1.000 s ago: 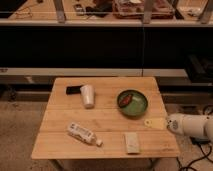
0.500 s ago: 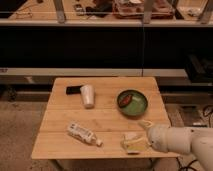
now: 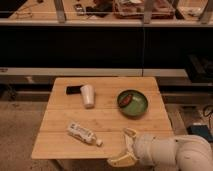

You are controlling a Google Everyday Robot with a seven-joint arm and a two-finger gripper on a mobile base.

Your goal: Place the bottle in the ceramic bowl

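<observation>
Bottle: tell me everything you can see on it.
Small whitish plastic bottle, speckled label, white cap. It lies on its side on the wooden table, front left, cap pointing front right. Only the table touches it. The gripper, fingers apart, sits to its right at the front edge, clear of it.

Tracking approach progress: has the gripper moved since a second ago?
Yes. The gripper, fingers open, has moved left and down-frame, away from the ceramic bowl, to the front edge of the table, nearer the bottle.
</observation>
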